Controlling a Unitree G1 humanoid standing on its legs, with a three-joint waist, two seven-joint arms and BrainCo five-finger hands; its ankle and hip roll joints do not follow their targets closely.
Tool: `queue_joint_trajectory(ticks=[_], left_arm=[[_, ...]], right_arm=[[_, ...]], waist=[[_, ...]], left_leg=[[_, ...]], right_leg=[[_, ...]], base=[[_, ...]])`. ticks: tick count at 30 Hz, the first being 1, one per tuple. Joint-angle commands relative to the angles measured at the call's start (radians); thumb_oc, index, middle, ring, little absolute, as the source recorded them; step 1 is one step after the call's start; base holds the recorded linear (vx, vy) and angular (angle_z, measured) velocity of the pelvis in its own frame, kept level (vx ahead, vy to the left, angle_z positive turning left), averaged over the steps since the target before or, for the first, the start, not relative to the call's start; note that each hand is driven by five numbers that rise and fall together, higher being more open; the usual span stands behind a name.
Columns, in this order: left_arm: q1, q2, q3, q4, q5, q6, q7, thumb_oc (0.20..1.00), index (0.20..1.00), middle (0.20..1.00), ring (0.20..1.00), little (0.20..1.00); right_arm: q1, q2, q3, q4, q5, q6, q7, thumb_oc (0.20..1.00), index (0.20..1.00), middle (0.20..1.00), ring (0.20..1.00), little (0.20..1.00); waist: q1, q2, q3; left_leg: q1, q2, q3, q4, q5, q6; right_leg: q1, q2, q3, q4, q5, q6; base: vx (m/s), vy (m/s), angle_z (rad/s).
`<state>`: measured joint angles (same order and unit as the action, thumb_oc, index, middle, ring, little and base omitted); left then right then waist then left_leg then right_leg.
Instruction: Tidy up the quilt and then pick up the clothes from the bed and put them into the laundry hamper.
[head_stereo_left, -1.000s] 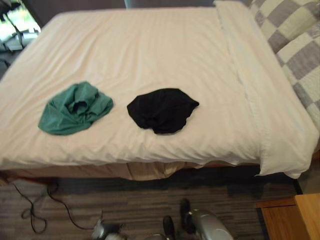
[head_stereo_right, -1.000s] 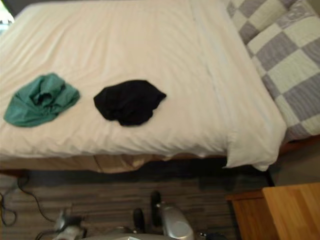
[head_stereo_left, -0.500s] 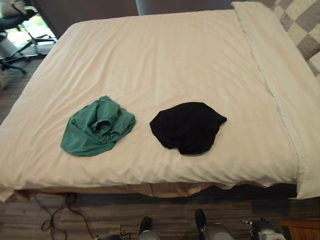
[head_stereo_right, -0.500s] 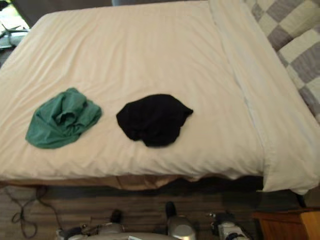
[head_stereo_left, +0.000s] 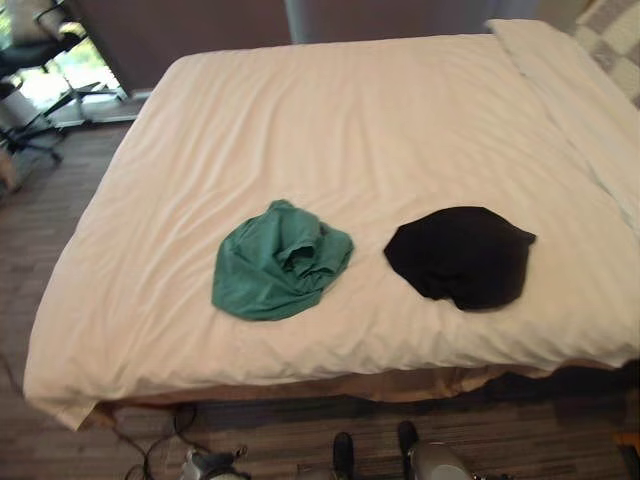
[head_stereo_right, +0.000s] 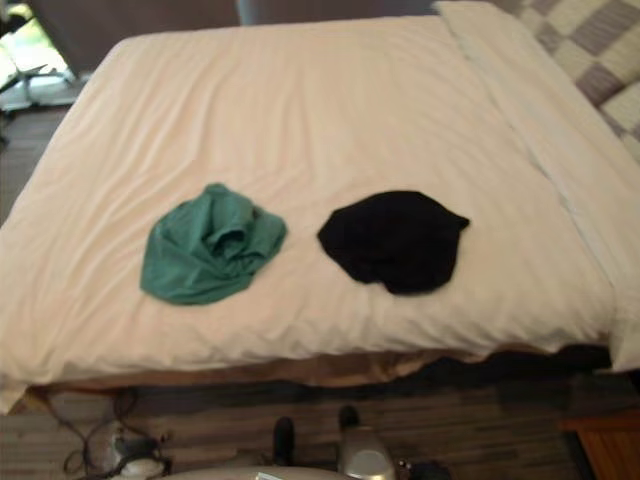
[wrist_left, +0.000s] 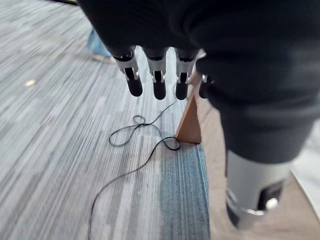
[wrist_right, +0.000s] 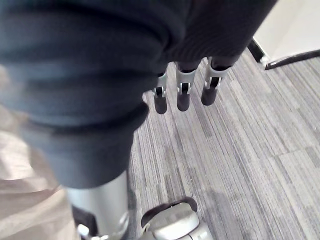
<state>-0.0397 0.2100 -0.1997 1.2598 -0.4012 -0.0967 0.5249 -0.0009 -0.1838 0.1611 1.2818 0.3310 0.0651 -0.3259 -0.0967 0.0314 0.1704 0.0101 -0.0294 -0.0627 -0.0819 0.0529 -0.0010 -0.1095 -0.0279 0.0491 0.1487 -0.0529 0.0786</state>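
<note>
A wide bed (head_stereo_left: 150, 330) is seen from its long side, and nearly all of it is covered by a cream quilt (head_stereo_left: 370, 120) that lies spread flat with only shallow wrinkles, its near edge hanging over the side of the mattress. Along the right end of the bed the quilt is turned back in a long folded band (head_stereo_right: 530, 120), and beyond that band grey-and-cream checked pillows (head_stereo_right: 600, 50) are visible at the upper right corner. The floor (head_stereo_right: 200, 420) in front of the bed is laid in dark striped planks, and a corner of a wooden piece of furniture (head_stereo_right: 610, 450) shows at the lower right.

Two garments are left on the quilt, toward its near edge and side by side but apart. A crumpled green garment (head_stereo_left: 278, 260) lies to the left, bunched into a rounded heap with folds gathered near its middle. A black garment (head_stereo_left: 460, 257) lies to its right, also bunched into a flat rounded heap.

The left robot hand (wrist_left: 155, 75) is seen in the left wrist view hanging over the striped floor, its fingers straight and relaxed, with nothing grasped. The right robot hand (wrist_right: 182, 92) is seen in the right wrist view, likewise hanging over the floor with fingers extended and released, and nothing is held in it.
</note>
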Motion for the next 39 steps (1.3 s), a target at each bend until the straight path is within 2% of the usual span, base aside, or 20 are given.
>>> queue_joint_trajectory(ticks=[1, 3, 6, 9, 11, 12, 13, 14, 16, 19, 22, 24, 25, 27, 28, 30, 31, 33, 37, 39], left_arm=[[0.005, 0.008, 0.072, -0.027, -0.160, -0.103, 0.054, 1.000, 1.000, 1.000, 1.000, 1.000], [0.010, 0.010, 0.132, -0.048, -0.172, -0.168, 0.073, 1.000, 1.000, 1.000, 1.000, 1.000], [0.030, 0.055, 0.219, -0.185, -0.103, -0.240, 0.139, 1.000, 1.000, 1.000, 1.000, 1.000], [0.060, 0.125, 0.274, -0.413, 0.005, -0.242, 0.206, 1.000, 1.000, 1.000, 1.000, 1.000], [0.082, 0.202, 0.338, -0.675, 0.105, -0.146, 0.256, 1.000, 1.000, 1.000, 1.000, 1.000], [0.087, 0.212, 0.348, -0.712, 0.133, -0.152, 0.274, 1.000, 1.000, 1.000, 1.000, 1.000], [0.097, 0.237, 0.378, -0.816, 0.148, -0.093, 0.272, 1.000, 1.000, 1.000, 1.000, 1.000], [0.110, 0.268, 0.430, -1.007, 0.210, 0.029, 0.272, 1.000, 1.000, 1.000, 1.000, 1.000], [0.116, 0.282, 0.448, -1.067, 0.227, 0.065, 0.267, 1.000, 1.000, 1.000, 1.000, 1.000], [0.097, 0.345, 0.457, -1.163, 0.322, 0.119, 0.207, 1.000, 1.000, 1.000, 1.000, 1.000], [0.000, 0.414, 0.366, -1.093, 0.370, 0.171, 0.139, 1.000, 1.000, 1.000, 1.000, 1.000], [-0.025, 0.426, 0.339, -1.074, 0.388, 0.185, 0.125, 1.000, 1.000, 1.000, 1.000, 1.000], [-0.110, 0.458, 0.243, -1.016, 0.404, 0.220, 0.094, 1.000, 1.000, 1.000, 1.000, 1.000], [-0.230, 0.493, 0.142, -0.920, 0.418, 0.182, 0.072, 1.000, 1.000, 1.000, 1.000, 1.000], [-0.334, 0.524, 0.075, -0.855, 0.453, 0.121, 0.034, 1.000, 1.000, 1.000, 1.000, 1.000], [-0.408, 0.548, 0.030, -0.813, 0.453, 0.090, 0.039, 1.000, 1.000, 1.000, 1.000, 1.000], [-0.654, 0.612, -0.100, -0.676, 0.416, 0.023, 0.035, 1.000, 1.000, 1.000, 1.000, 1.000], [-0.783, 0.626, -0.167, -0.595, 0.397, -0.017, 0.042, 1.000, 1.000, 1.000, 1.000, 1.000], [-1.093, 0.584, -0.353, -0.357, 0.342, -0.021, 0.019, 1.000, 1.000, 1.000, 1.000, 1.000], [-1.127, 0.566, -0.406, -0.324, 0.332, -0.004, 0.008, 1.000, 1.000, 1.000, 1.000, 1.000]], right_arm=[[-0.026, -0.020, -0.031, -0.011, 0.179, -0.048, -0.055, 1.000, 1.000, 1.000, 1.000, 1.000], [-0.011, -0.039, -0.098, -0.036, 0.307, -0.133, -0.083, 1.000, 1.000, 1.000, 1.000, 1.000], [0.028, -0.097, -0.200, -0.167, 0.309, -0.246, -0.145, 1.000, 1.000, 1.000, 1.000, 1.000], [0.066, -0.154, -0.246, -0.416, 0.274, -0.261, -0.279, 1.000, 1.000, 1.000, 1.000, 1.000], [0.100, -0.203, -0.299, -0.684, 0.173, -0.229, -0.382, 1.000, 1.000, 1.000, 1.000, 1.000], [0.106, -0.208, -0.309, -0.715, 0.135, -0.252, -0.395, 1.000, 1.000, 1.000, 1.000, 1.000], [0.113, -0.225, -0.336, -0.813, 0.107, -0.218, -0.407, 1.000, 1.000, 1.000, 1.000, 1.000], [0.118, -0.260, -0.391, -0.988, 0.059, -0.143, -0.407, 1.000, 1.000, 1.000, 1.000, 1.000], [0.115, -0.273, -0.409, -1.044, 0.037, -0.120, -0.399, 1.000, 1.000, 1.000, 1.000, 1.000], [0.043, -0.364, -0.408, -1.176, -0.048, -0.022, -0.294, 1.000, 1.000, 1.000, 1.000, 1.000], [-0.090, -0.459, -0.284, -1.155, -0.100, 0.086, -0.237, 1.000, 1.000, 1.000, 1.000, 1.000], [-0.120, -0.473, -0.254, -1.144, -0.117, 0.108, -0.222, 1.000, 1.000, 1.000, 1.000, 1.000], [-0.217, -0.511, -0.155, -1.101, -0.141, 0.162, -0.193, 1.000, 1.000, 1.000, 1.000, 1.000], [-0.361, -0.541, -0.040, -1.014, -0.155, 0.200, -0.179, 1.000, 1.000, 1.000, 1.000, 1.000], [-0.475, -0.548, 0.043, -0.942, -0.155, 0.215, -0.168, 1.000, 1.000, 1.000, 1.000, 1.000], [-0.557, -0.550, 0.094, -0.889, -0.146, 0.216, -0.176, 1.000, 1.000, 1.000, 1.000, 1.000], [-0.788, -0.538, 0.240, -0.704, -0.073, 0.178, -0.209, 1.000, 1.000, 1.000, 1.000, 1.000], [-0.893, -0.524, 0.310, -0.614, -0.028, 0.154, -0.230, 1.000, 1.000, 1.000, 1.000, 1.000], [-1.108, -0.456, 0.489, -0.400, 0.019, 0.151, -0.226, 1.000, 1.000, 1.000, 1.000, 1.000], [-1.141, -0.427, 0.533, -0.352, 0.013, 0.162, -0.224, 1.000, 1.000, 1.000, 1.000, 1.000]], waist=[[0.010, -0.037, -0.008], [0.006, -0.047, -0.025], [0.009, -0.063, -0.043], [0.013, -0.076, -0.047], [0.010, -0.086, -0.049], [0.009, -0.088, -0.050], [0.008, -0.091, -0.051], [0.007, -0.093, -0.056], [0.007, -0.092, -0.058], [0.008, -0.084, -0.069], [0.014, -0.077, -0.084], [0.016, -0.076, -0.084], [0.021, -0.075, -0.084], [0.027, -0.076, -0.069], [0.030, -0.078, -0.048], [0.031, -0.081, -0.029], [0.032, -0.105, 0.043], [0.033, -0.120, 0.080], [0.025, -0.136, 0.154], [0.028, -0.140, 0.168]], left_leg=[[0.030, 0.086, 0.038, -0.005, -0.042, -0.045], [0.034, 0.089, 0.049, -0.005, -0.046, -0.050], [0.038, 0.096, 0.063, -0.005, -0.049, -0.059], [0.041, 0.094, 0.067, -0.005, -0.054, -0.061], [0.048, 0.089, 0.068, -0.005, -0.064, -0.058], [0.049, 0.088, 0.069, -0.005, -0.065, -0.057], [0.047, 0.086, 0.071, -0.005, -0.060, -0.057], [0.050, 0.083, 0.070, -0.005, -0.065, -0.056], [0.052, 0.080, 0.067, -0.005, -0.067, -0.057], [0.058, 0.073, 0.061, -0.005, -0.074, -0.060], [0.063, 0.077, 0.069, -0.005, -0.084, -0.066], [0.062, 0.078, 0.071, -0.005, -0.084, -0.068], [0.057, 0.085, 0.074, -0.005, -0.081, -0.071], [0.038, 0.097, 0.083, -0.005, -0.073, -0.078], [0.012, 0.108, 0.093, -0.005, -0.065, -0.084], [-0.008, 0.112, 0.101, -0.005, -0.060, -0.088], [-0.080, 0.129, 0.124, -0.005, -0.036, -0.095], [-0.118, 0.138, 0.136, -0.003, -0.021, -0.097], [-0.207, 0.144, 0.140, 0.014, 0.008, -0.097], [-0.222, 0.144, 0.131, 0.017, 0.011, -0.097]], right_leg=[[0.060, -0.040, 0.016, -0.112, 0.089, 0.063], [0.089, -0.033, 0.025, -0.152, 0.096, 0.058], [0.118, -0.036, 0.020, -0.187, 0.100, 0.056], [0.134, -0.041, 0.011, -0.203, 0.103, 0.056], [0.149, -0.039, 0.007, -0.218, 0.102, 0.052], [0.153, -0.039, 0.005, -0.221, 0.102, 0.051], [0.149, -0.040, 0.004, -0.222, 0.107, 0.052], [0.153, -0.039, 0.005, -0.228, 0.105, 0.053], [0.155, -0.038, 0.008, -0.231, 0.105, 0.053], [0.159, -0.028, 0.018, -0.236, 0.098, 0.049], [0.163, -0.030, 0.017, -0.236, 0.084, 0.053], [0.161, -0.030, 0.019, -0.236, 0.084, 0.054], [0.154, -0.034, 0.024, -0.236, 0.086, 0.058], [0.133, -0.039, 0.031, -0.236, 0.093, 0.061], [0.102, -0.040, 0.041, -0.236, 0.101, 0.063], [0.078, -0.038, 0.049, -0.236, 0.107, 0.065], [0.003, -0.022, 0.069, -0.236, 0.134, 0.070], [-0.034, -0.010, 0.077, -0.236, 0.149, 0.070], [-0.109, 0.011, 0.095, -0.236, 0.180, 0.076], [-0.119, 0.009, 0.089, -0.236, 0.184, 0.076]], base=[[0.19, 0.052, -0.06], [0.15, 0.032, 0.07], [0.08, 0.012, 0.18], [0.04, 0.003, 0.08], [0.05, -0.008, -0.02], [0.00, 0.000, 0.00], [0.04, -0.004, 0.00], [0.04, 0.002, -0.01], [0.06, 0.021, -0.02], [0.09, 0.057, -0.06], [0.18, 0.065, -0.07], [0.16, 0.041, -0.08], [0.17, 0.029, -0.06], [0.11, -0.013, -0.04], [-0.02, -0.053, -0.05], [-0.24, -0.140, -0.10], [-0.39, -0.231, -0.12], [-0.38, -0.268, -0.07], [-0.22, -0.148, -0.07], [-0.10, -0.068, -0.16]])
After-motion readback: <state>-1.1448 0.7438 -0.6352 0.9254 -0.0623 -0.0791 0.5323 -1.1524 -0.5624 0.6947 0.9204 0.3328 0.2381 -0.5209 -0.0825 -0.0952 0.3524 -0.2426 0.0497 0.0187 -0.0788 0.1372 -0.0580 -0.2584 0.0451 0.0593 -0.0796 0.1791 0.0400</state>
